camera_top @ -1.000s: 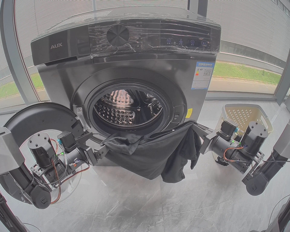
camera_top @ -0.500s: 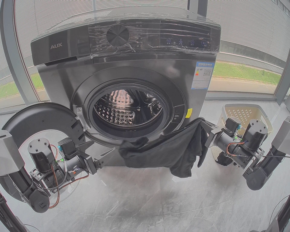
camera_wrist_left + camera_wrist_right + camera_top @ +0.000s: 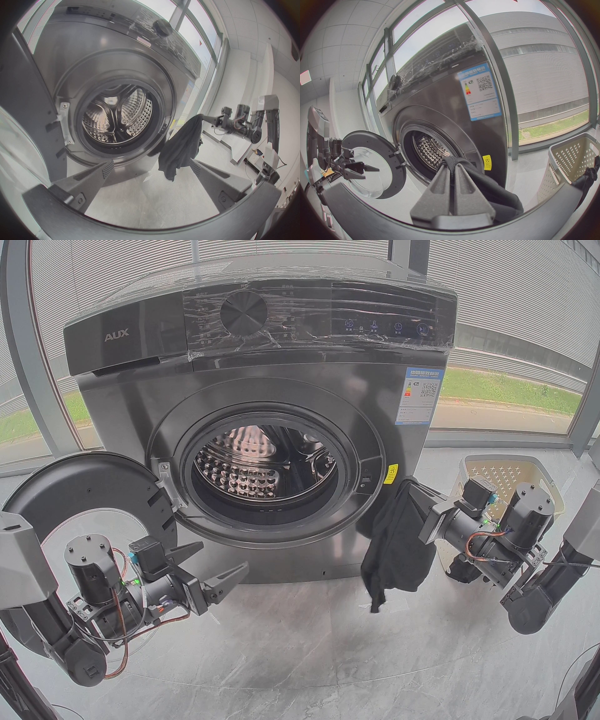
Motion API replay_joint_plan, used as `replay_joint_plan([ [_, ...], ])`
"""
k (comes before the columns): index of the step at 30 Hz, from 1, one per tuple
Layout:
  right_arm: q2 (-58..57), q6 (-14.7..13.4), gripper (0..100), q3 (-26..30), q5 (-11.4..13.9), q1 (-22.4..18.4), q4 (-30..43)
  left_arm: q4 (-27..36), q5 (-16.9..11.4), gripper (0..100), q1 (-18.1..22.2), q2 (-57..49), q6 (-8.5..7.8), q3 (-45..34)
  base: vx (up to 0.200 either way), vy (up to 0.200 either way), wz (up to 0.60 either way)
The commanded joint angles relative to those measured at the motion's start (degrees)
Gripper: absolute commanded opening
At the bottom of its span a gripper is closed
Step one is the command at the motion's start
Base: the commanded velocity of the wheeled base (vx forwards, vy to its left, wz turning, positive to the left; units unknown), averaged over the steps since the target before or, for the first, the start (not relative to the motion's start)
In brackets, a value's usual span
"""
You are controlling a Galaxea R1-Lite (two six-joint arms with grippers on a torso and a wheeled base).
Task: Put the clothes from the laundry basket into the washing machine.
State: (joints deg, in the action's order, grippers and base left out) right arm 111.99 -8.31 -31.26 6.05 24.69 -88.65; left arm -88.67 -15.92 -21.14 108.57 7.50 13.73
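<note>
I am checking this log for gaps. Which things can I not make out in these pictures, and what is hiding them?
- Basket contents: in the head view, the right arm covers its lower part; in the right wrist view, the edge cuts it off.
- Drum floor: in the head view, the opening rim hides its near part.
- Garment type: it hangs bunched from the right gripper, so its shape is unreadable.

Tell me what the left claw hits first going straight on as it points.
The left claw would probably meet the washing machine, low on its front. The black garment hangs close beside that line; depth is unclear.
</note>
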Motion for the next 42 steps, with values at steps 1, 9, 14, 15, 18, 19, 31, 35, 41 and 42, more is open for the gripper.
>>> replay_joint_plan([
  [1,-2.3,-0.2,0,0.1,0.1,1.8,0.0,0.0,0.1,100,-2.4,3.9,-1.17,0.2,0.0,0.0,0.0],
  [9,-2.7,-0.5,0,-0.4,-0.1,4.8,0.0,-0.2,0.0,100,-3.7,9.6,-1.52,2.4,0.0,0.0,0.0],
  [14,-2.3,-0.7,0,-1.4,-0.4,8.3,0.0,-0.2,0.0,100,-4.6,9.6,-1.52,2.8,0.0,0.0,0.0],
  [15,-2.1,-0.7,0,-1.6,-0.5,9.0,0.0,-0.2,0.0,100,-4.6,9.6,-1.52,2.9,0.0,0.0,0.0],
  [18,-2.0,-0.8,0,-2.2,-0.6,10.6,0.0,-0.1,0.0,100,-4.6,10.2,-1.96,3.1,0.0,0.0,0.0],
  [19,-2.0,-0.9,0,-2.5,-0.8,11.7,0.0,-0.2,0.0,100,-4.7,11.0,-2.93,3.7,0.0,0.0,0.0],
  [31,2.2,-1.9,0,-7.2,-1.7,13.2,0.1,-0.2,-3.8,100,-6.7,15.3,-3.54,7.8,0.0,0.0,0.0],
  [35,3.6,-1.9,0,-8.1,-1.7,14.1,0.0,-0.2,-3.8,100,-6.6,17.4,-3.72,8.2,0.0,0.0,0.0],
  [41,3.7,-1.9,0,-8.4,-1.7,15.9,0.0,-0.3,-3.8,100,-5.6,19.6,-3.89,10.6,0.0,0.0,0.0],
  [42,3.7,-1.9,0,-8.5,-1.8,16.1,0.0,-0.3,-3.8,100,-5.5,19.7,-3.89,10.9,0.0,0.0,0.0],
])
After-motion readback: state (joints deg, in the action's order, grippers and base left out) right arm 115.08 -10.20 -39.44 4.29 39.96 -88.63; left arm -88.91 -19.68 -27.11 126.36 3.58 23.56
